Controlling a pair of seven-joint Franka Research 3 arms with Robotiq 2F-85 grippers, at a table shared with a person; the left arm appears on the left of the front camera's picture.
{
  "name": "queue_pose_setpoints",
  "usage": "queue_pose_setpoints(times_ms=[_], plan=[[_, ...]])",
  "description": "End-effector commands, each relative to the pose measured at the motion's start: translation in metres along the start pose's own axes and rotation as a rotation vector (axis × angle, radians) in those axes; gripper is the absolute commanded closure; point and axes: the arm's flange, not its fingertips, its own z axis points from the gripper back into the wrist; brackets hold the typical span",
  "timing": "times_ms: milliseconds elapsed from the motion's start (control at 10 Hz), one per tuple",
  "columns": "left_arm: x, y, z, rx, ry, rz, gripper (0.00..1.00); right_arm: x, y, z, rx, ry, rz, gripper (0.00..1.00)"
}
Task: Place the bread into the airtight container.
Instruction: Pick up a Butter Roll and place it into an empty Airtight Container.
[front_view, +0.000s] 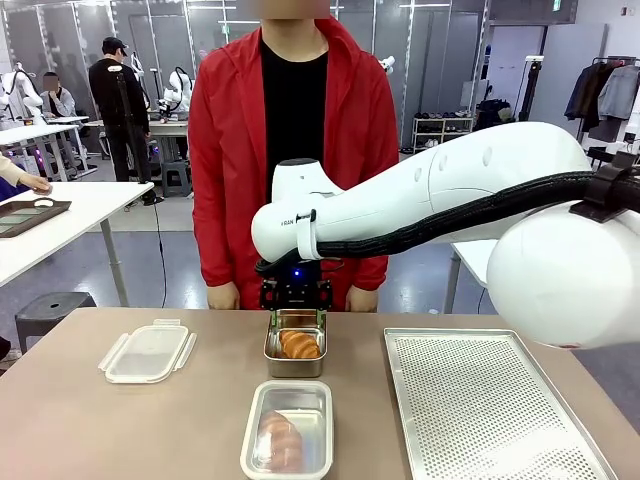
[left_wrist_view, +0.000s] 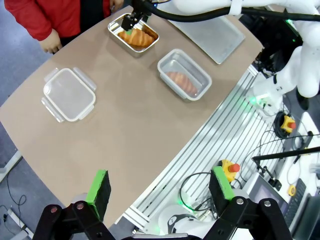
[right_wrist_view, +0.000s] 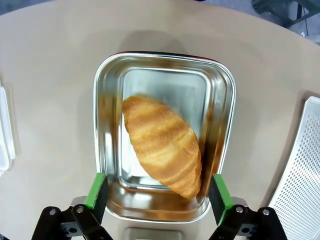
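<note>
The right hand (right_wrist_view: 158, 200) hung with its green pads (right_wrist_view: 96, 189) spread wide, directly above the steel container (right_wrist_view: 220, 100), presumably aligned to straddle the croissant (right_wrist_view: 162, 145) lying diagonally inside. On the robot's side of that container sat a clear plastic container (front_view: 288, 430), already holding a pastry. The plastic lid (front_view: 147, 352) lay to the container's left; the perforated tray (front_view: 490, 410) lay to its right. The left hand (left_wrist_view: 159, 191) waited open, high above the tabletop (left_wrist_view: 130, 125).
</note>
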Motion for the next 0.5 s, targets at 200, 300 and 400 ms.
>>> queue_pose_setpoints(times_ms=[200, 300, 400], plan=[[0.0002, 0.0000, 0.0009, -0.012, -0.003, -0.018, 0.00, 0.0011, -0.0021, 0.0005, 0.005, 0.002, -0.002, 0.00], [0.0002, 0.0000, 0.0009, -0.012, -0.003, -0.018, 0.00, 0.0011, -0.0021, 0.0005, 0.005, 0.002, -0.002, 0.00], [0.0002, 0.0000, 0.0009, -0.012, -0.003, -0.018, 0.00, 0.0011, -0.0021, 0.0005, 0.005, 0.002, -0.002, 0.00]])
